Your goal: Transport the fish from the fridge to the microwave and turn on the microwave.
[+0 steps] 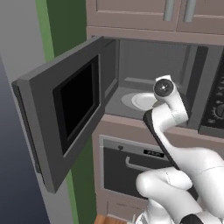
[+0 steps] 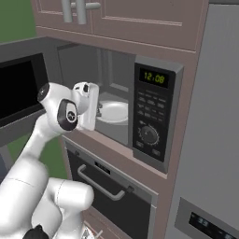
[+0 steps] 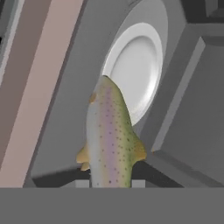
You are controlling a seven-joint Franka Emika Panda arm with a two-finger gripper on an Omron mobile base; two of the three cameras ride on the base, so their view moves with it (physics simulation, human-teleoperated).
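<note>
Gripping the fish (image 3: 110,140) between the fingers (image 3: 139,183) at its lower end, with the speckled green-and-pink body rising straight out from the hand and the nose reaching over the near rim of the white round plate (image 3: 138,65). Held in the air at the mouth of the microwave (image 2: 154,109), not yet resting on the plate. Hand poised just inside the front edge of the cavity floor, white wrist (image 1: 168,98) bent in from the lower front. Plate lying flat in the middle of the cavity floor. Door (image 1: 65,109) swung wide open to the left, black window facing out. Keypad panel on the right edge with green clock digits (image 2: 154,77) at its top and a round dial (image 2: 149,134) lower down. Below, a dark oven (image 2: 109,196) with a horizontal bar handle; above, brown cabinets (image 2: 130,18)
</note>
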